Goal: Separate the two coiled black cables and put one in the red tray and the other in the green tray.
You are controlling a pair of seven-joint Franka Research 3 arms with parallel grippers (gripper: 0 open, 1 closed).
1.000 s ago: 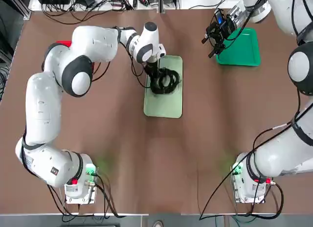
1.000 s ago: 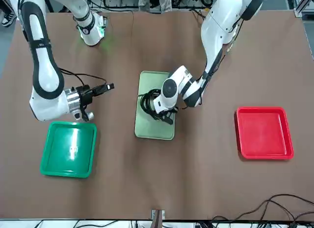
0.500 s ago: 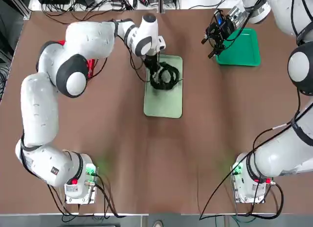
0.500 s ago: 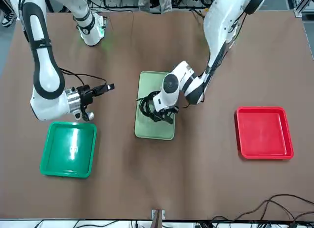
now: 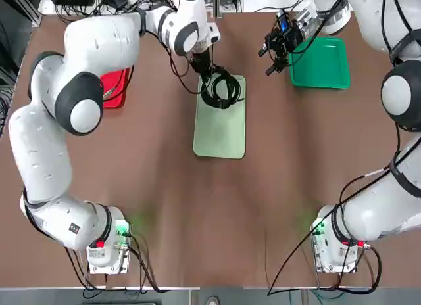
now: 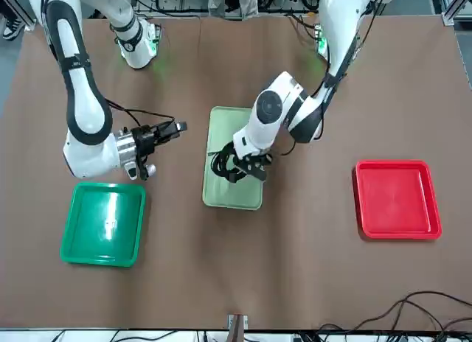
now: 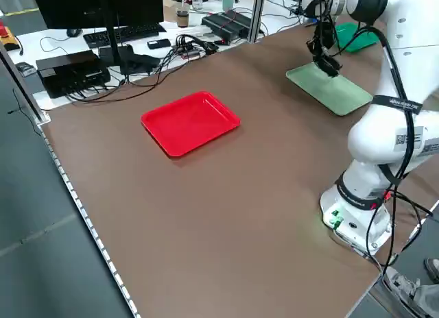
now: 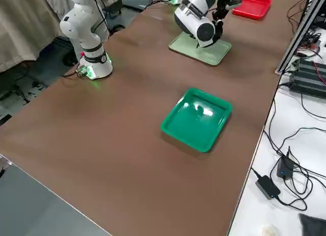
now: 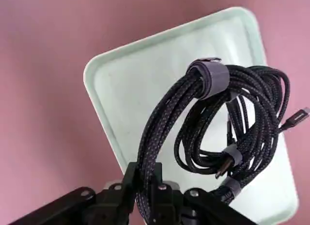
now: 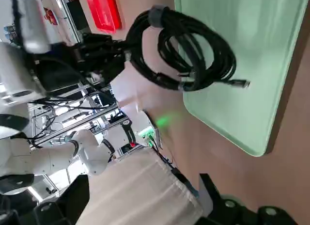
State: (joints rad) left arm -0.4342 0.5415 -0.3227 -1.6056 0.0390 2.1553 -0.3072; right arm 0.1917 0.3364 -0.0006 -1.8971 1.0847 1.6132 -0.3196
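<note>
The two coiled black cables (image 9: 227, 123) hang as one tangled bundle above the far end of the pale mint tray (image 5: 220, 131), lifted clear of its floor; grey wraps (image 9: 209, 77) bind the loops, and I cannot tell from any view where one coil ends and the other begins. My left gripper (image 9: 147, 186) is closed on a run of strands at the bundle's edge, so both coils dangle from that single pinch. My right gripper (image 5: 275, 47) hovers with its fingers apart just beside the green tray (image 5: 323, 63), near the bundle but not touching it. The red tray (image 6: 396, 198) lies well apart, on the left arm's side of the brown table (image 5: 197, 206).

To do this step well, I judge that I should hold the left arm high and steady, bring the right gripper across to the lower loops, and close only on strands belonging to a single wrap. The pull apart should be slow and sideways, since interlocked loops may drag both coils together or slip from the pinch
</note>
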